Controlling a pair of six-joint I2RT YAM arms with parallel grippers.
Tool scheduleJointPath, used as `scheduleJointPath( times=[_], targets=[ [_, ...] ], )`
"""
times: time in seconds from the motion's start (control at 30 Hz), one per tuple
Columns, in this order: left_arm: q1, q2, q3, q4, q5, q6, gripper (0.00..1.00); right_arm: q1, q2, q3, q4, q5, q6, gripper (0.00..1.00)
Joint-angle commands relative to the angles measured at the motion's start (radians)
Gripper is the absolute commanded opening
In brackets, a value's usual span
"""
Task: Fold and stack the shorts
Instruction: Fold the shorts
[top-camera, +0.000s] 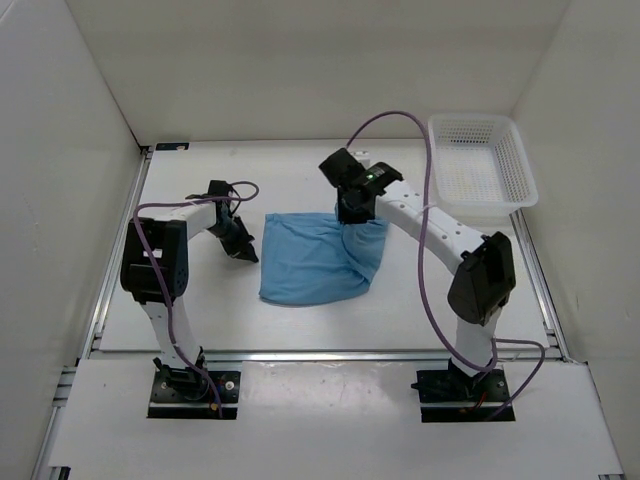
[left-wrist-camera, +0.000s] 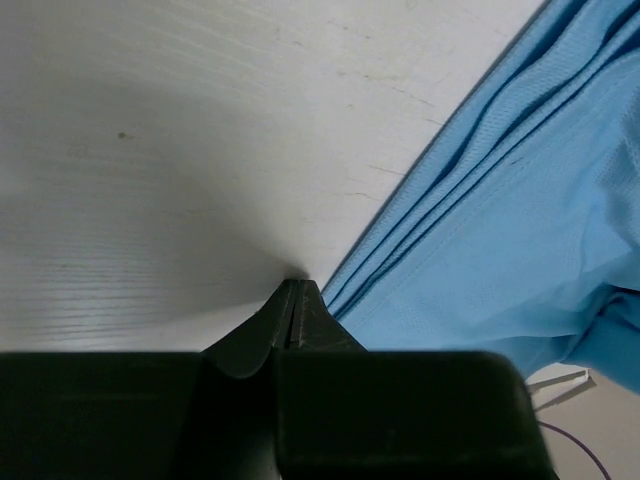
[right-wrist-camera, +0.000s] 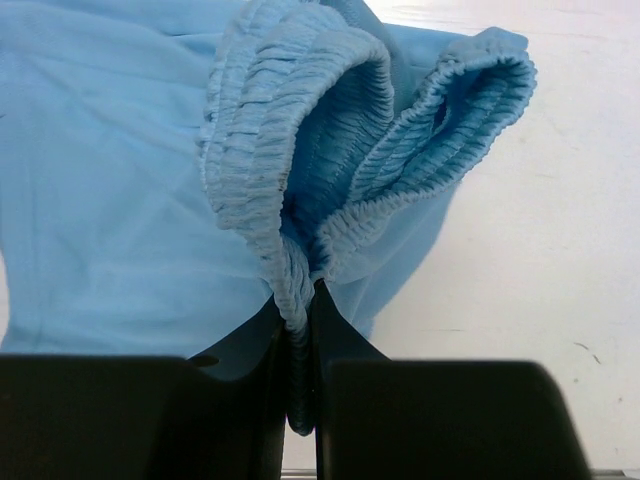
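Note:
The light blue shorts (top-camera: 315, 260) lie folded in the middle of the table. My right gripper (top-camera: 352, 214) is shut on their gathered elastic waistband (right-wrist-camera: 300, 150) at the top right corner and holds it lifted, so the band bunches in loops. In the right wrist view the band is pinched between the jaws of that gripper (right-wrist-camera: 300, 305). My left gripper (top-camera: 243, 255) is shut and empty, its tip on the table just left of the shorts' left edge (left-wrist-camera: 480, 230); it also shows in the left wrist view (left-wrist-camera: 297, 290). The drawstring is not visible.
A white plastic basket (top-camera: 483, 160) stands at the back right of the table. White walls enclose the table on the left, back and right. A purple cable (top-camera: 395, 120) loops above the right arm.

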Motion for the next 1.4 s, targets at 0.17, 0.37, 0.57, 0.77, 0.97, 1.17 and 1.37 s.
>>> scheduleJointPath(
  times=[0.17,0.37,0.57,0.77,0.97,1.17,1.37],
  targets=[
    [-0.009,0.044,0.002,0.027,-0.021,0.009,0.10,0.155,0.148,0.216,-0.055,0.080,0.027,0.00],
    [-0.009,0.054,0.002,0.036,-0.011,0.009,0.10,0.230,0.262,0.339,-0.066,0.068,0.018,0.00],
    [-0.009,0.054,0.002,0.036,-0.011,0.009,0.10,0.279,0.358,0.468,-0.066,0.040,0.009,0.00],
    [0.000,0.026,-0.009,0.036,-0.011,0.009,0.10,0.299,0.385,0.520,0.068,-0.124,-0.079,0.29],
    [0.075,-0.072,-0.028,0.008,-0.001,0.020,0.25,0.299,0.111,0.160,0.336,-0.155,-0.097,0.66],
    [0.140,-0.224,0.073,-0.102,-0.057,0.080,0.56,0.155,-0.223,-0.319,0.402,-0.133,-0.001,0.42],
    [-0.040,-0.200,0.334,-0.264,-0.175,0.187,0.54,0.022,-0.252,-0.452,0.340,-0.161,0.062,0.33]
  ],
)
